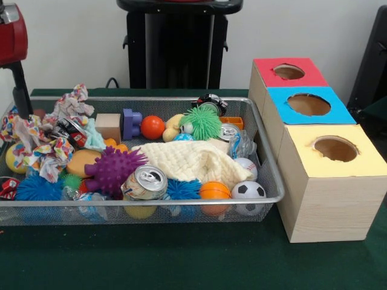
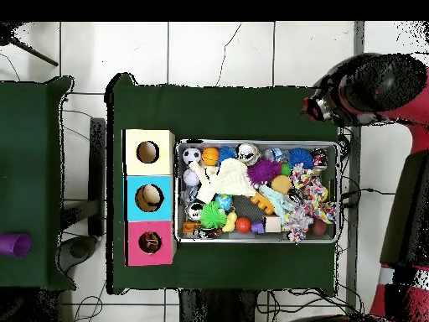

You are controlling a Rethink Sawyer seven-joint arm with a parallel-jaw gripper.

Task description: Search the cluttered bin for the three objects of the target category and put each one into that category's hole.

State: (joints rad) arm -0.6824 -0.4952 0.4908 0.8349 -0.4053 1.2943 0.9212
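Green cloth table [image 1: 181, 260] on a white tiled floor [image 2: 226, 50], pale wall behind; a second green surface sits off to one side in the overhead view with a purple cup [image 2: 14, 245] on it.

Wire mesh bin [image 1: 266, 175] lies long side across the table, packed full. Beside its short end, touching or nearly so, a row of three wooden boxes with round holes on top: red box [image 1: 289, 72] farthest, blue box [image 1: 309, 104] in the middle, yellow box [image 1: 335, 150] nearest the front camera. The row's long axis runs at right angles to the bin's length.

Inside the bin: cream knit cloth [image 1: 187, 160] draped over the middle, purple spiky ball [image 1: 113, 169] beside a drink can [image 1: 145, 182] lying on its side with its top facing the front camera, soccer ball [image 1: 248, 191] and mini basketball [image 1: 214, 191] at the front rim, baseball [image 1: 245, 164] behind them, green fuzzy ball [image 1: 201, 122], orange ball [image 1: 152, 127], wooden block [image 1: 108, 127], patterned rag [image 1: 42, 136] heaped at the end away from the boxes.

Red arm [image 1: 12, 42] shows at the frame edge, outside the bin, off the front corner of its rag end, well apart from the boxes. Gripper itself isn't visible enough; can't tell whether it is spread or closed.
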